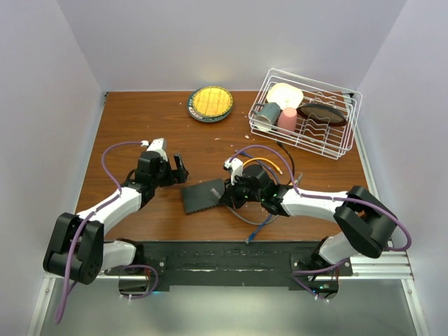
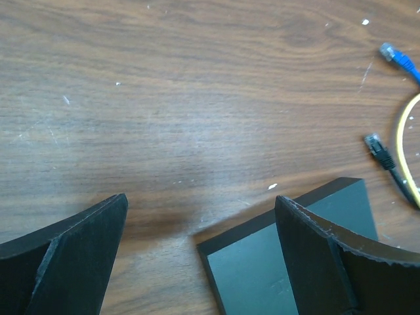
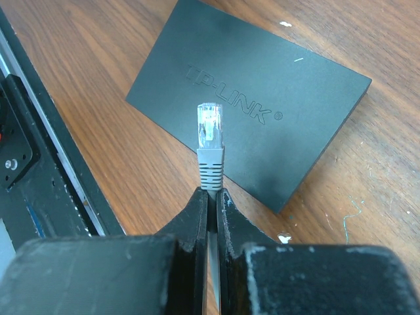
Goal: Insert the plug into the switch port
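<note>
The flat black switch box [image 1: 203, 197] lies on the wooden table between the arms, its ports visible along the near edge in the top view. In the right wrist view the switch box [image 3: 249, 98] shows its lettered top. My right gripper [image 3: 212, 191] is shut on the grey cable just behind a clear-tipped grey plug [image 3: 210, 141], held above the box's near edge. From above, the right gripper [image 1: 232, 189] sits at the box's right end. My left gripper [image 1: 178, 166] is open and empty, just above the box's far left corner [image 2: 289, 262].
A white wire rack [image 1: 306, 112] with cups and plates stands at the back right. A round yellow-centred plate [image 1: 210, 103] is at the back. Loose cables with blue [image 2: 397, 56], black [image 2: 379, 149] and yellow [image 2: 401, 157] ends lie right of the box.
</note>
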Motion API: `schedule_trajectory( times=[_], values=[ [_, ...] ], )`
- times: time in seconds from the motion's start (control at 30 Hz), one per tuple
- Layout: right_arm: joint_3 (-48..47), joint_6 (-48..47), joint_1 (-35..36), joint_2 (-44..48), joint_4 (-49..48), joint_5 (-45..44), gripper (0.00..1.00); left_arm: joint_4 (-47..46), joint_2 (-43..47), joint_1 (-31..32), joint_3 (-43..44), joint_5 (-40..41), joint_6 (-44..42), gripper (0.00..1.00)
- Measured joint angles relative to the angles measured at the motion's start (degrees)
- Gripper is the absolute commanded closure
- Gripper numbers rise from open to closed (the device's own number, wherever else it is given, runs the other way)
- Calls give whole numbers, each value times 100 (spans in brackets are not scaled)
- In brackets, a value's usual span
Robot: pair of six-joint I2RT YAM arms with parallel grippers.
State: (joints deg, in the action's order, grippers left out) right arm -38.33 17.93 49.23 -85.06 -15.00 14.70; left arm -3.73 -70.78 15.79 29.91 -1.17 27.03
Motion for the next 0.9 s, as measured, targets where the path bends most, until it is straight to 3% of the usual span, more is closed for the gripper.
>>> schedule_trajectory(
  times=[0.9],
  values=[
    [-26, -9, 254, -243, -35, -348, 100, -240, -7, -2, 238, 282, -175, 0]
  ],
)
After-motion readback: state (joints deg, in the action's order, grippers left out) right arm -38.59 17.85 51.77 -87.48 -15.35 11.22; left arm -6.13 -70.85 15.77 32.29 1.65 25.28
